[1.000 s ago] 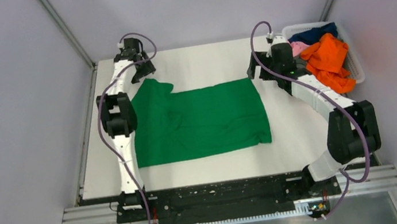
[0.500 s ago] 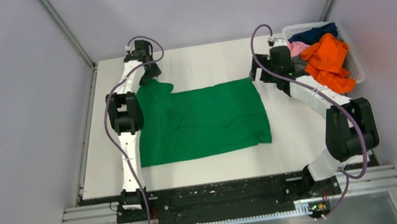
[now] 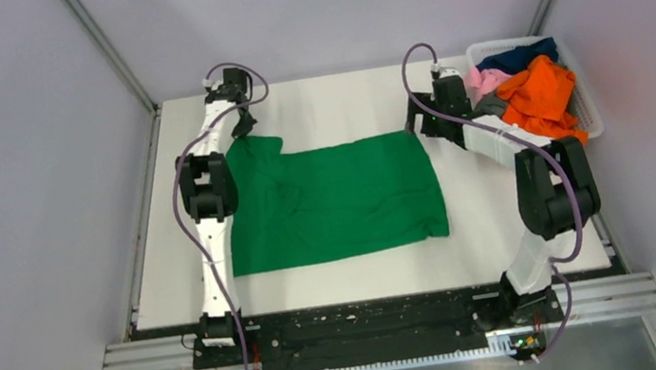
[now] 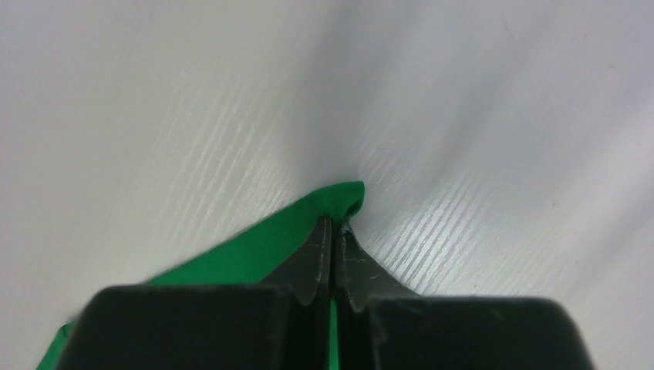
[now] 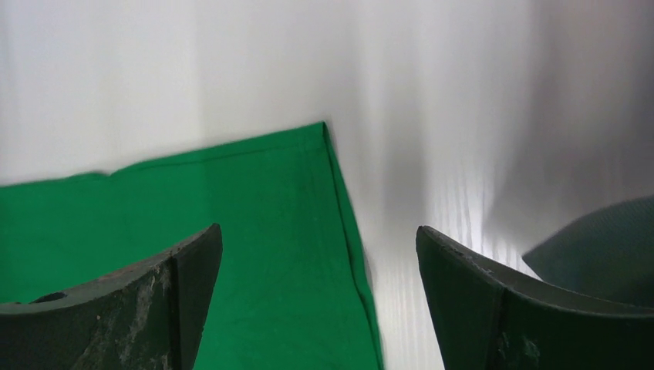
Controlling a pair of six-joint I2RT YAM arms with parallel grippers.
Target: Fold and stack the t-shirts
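Observation:
A bright green t-shirt [image 3: 336,198] lies spread flat in the middle of the white table. My left gripper [image 3: 244,124] is at the shirt's far left corner. In the left wrist view that gripper [image 4: 337,223] is shut on the green cloth [image 4: 254,247], whose tip pokes out past the fingertips. My right gripper [image 3: 418,121] hovers at the shirt's far right corner. Seen from the right wrist, it [image 5: 316,231] stands wide open, with the green hem [image 5: 254,200] lying below between the fingers, untouched.
A white basket [image 3: 590,107] at the far right holds an orange t-shirt [image 3: 543,99], a navy one [image 3: 518,55] and a pink one [image 3: 486,80]. A greyish cloth edge [image 5: 601,247] shows right of the right gripper. Enclosure walls stand close on both sides.
The left gripper came down onto the shirt's far left corner and shut on it. The right arm came down toward the shirt's far right corner, still open.

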